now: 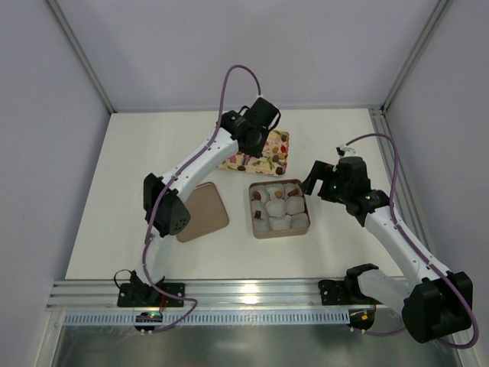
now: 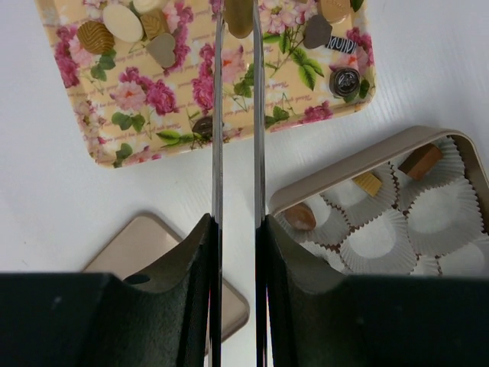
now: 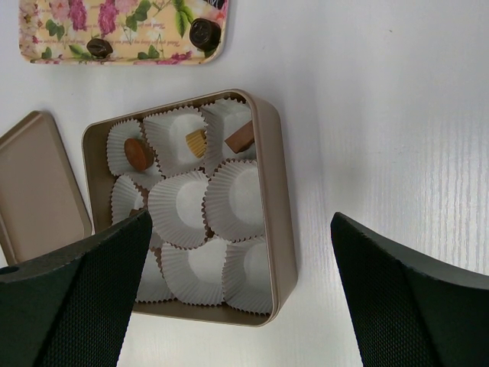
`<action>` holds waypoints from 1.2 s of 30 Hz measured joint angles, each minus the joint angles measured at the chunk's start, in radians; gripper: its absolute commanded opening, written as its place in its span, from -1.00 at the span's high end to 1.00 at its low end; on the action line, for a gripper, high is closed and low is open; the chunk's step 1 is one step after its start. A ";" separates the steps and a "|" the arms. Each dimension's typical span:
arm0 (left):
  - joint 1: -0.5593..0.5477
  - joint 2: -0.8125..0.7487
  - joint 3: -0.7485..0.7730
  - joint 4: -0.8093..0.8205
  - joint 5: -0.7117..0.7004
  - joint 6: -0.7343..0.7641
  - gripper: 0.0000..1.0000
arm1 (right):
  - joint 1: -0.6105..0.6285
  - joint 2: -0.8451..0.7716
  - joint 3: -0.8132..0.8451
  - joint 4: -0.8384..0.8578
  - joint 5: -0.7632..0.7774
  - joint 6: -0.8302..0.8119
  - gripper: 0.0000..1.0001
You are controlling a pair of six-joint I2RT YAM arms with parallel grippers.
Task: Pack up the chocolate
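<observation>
Nearest me, my right gripper (image 3: pixel 241 222) hangs released, jaws spread wide, at the 2 o'clock side of the tin (image 3: pixel 280 206). The tin's flat lid (image 3: pixel 38 191) lies on the table (image 3: pixel 382 115) just beside it, at its 9 o'clock. White paper cups (image 3: pixel 233 200) fill the tin. Three in the far row carry chocolate: a round brown chocolate (image 3: pixel 139 153), a small tan chocolate (image 3: pixel 196 141) and a brown block (image 3: pixel 239 138). Farther out, at the tin's 11 o'clock, the floral tray (image 2: pixel 137 99) bears loose chocolates (image 2: pixel 95 36). My left gripper (image 2: pixel 238 24) is over that tray, jaws drawn narrow and grasping a tan piece (image 2: pixel 238 11) at their tips.
</observation>
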 measured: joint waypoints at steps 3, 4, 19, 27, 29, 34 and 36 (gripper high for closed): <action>-0.008 -0.080 -0.047 -0.004 0.007 -0.005 0.57 | 0.000 0.000 0.000 0.000 0.000 0.000 -0.97; -0.014 -0.110 -0.070 -0.002 0.007 -0.007 0.57 | 0.000 -0.001 0.000 -0.001 0.000 0.000 -0.97; -0.287 -0.418 -0.449 -0.031 -0.005 -0.111 0.56 | 0.000 -0.069 0.000 -0.029 0.018 0.001 -0.97; -0.387 -0.463 -0.544 -0.028 -0.001 -0.192 0.53 | 0.000 -0.103 0.000 -0.049 0.022 0.004 -0.97; -0.403 -0.463 -0.564 -0.024 0.001 -0.204 0.51 | 0.000 -0.107 -0.001 -0.051 0.023 0.004 -0.98; -0.423 -0.460 -0.585 -0.021 0.002 -0.222 0.44 | 0.000 -0.112 -0.002 -0.055 0.023 0.005 -0.97; -0.425 -0.456 -0.586 -0.016 0.001 -0.223 0.41 | 0.000 -0.112 -0.002 -0.055 0.024 0.005 -0.97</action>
